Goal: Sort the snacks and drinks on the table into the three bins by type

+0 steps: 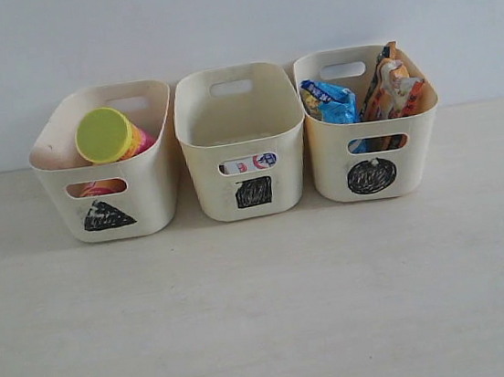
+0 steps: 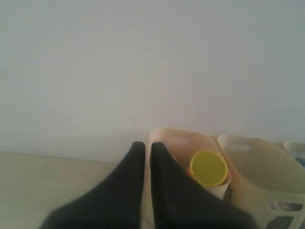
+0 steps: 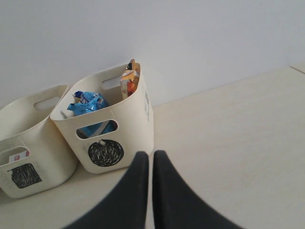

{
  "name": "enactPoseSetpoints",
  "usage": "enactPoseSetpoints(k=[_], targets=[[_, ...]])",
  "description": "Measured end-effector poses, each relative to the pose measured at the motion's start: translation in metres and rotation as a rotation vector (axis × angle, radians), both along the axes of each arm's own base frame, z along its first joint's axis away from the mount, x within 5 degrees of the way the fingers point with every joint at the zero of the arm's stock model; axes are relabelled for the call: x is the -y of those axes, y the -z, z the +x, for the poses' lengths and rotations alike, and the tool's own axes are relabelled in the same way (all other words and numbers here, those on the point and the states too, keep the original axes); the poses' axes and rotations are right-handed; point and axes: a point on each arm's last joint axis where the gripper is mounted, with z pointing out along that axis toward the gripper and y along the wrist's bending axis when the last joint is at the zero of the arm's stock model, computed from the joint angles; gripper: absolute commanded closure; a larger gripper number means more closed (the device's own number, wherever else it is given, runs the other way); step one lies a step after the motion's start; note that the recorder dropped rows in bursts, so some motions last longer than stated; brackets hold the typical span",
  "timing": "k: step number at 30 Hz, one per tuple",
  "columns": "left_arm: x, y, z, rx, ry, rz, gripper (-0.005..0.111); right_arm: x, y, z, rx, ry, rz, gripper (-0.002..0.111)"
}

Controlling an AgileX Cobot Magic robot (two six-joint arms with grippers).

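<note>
Over the table [image 1: 270,333], left end effector [image 2: 147,151] and right end effector [image 3: 150,161] are closed, empty.

Three cream bins [image 1: 241,116] look smooth matt plastic; the blue bag [image 1: 330,101] is glossy foil (crinkled); the surface [image 1: 268,315] is matt, faintly wood-grained.

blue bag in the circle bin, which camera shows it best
Right wrist view: the blue bag is sharp, seen over the circle bin rim and through its cutout. The exterior view shows the same, smaller. The left wrist view is too blurred to tell.
</note>
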Motion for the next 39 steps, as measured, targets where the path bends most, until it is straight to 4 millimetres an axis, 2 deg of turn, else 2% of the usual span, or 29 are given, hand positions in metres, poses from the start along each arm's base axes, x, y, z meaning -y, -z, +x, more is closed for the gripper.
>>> enactPoseSetpoints(k=[5,11,19,24,29,39], targets=[[-0.001,0.046,-0.013,0.004,-0.016,0.017,0.102,0.0,0.0,0.0,0.0,0.0,0.0,0.108],[-0.001,0.091,-0.023,0.0,-0.019,0.012,0.102,0.0,0.0,0.0,0.0,0.0,0.0,0.108],[0.0,0.139,-0.016,-0.087,-0.014,-0.026,0.102,0.0,0.0,0.0,0.002,0.0,0.0,0.108],[0.0,0.146,-0.016,-0.127,-0.013,-0.036,0.102,0.0,0.0,0.0,0.002,0.0,0.0,0.108],[0.0,0.152,-0.017,-0.196,-0.005,0.024,0.102,0.0,0.0,0.0,0.002,0.0,0.0,0.108],[0.0,0.152,-0.018,-0.202,-0.004,0.038,0.102,0.0,0.0,0.0,0.002,0.0,0.0,0.108]])
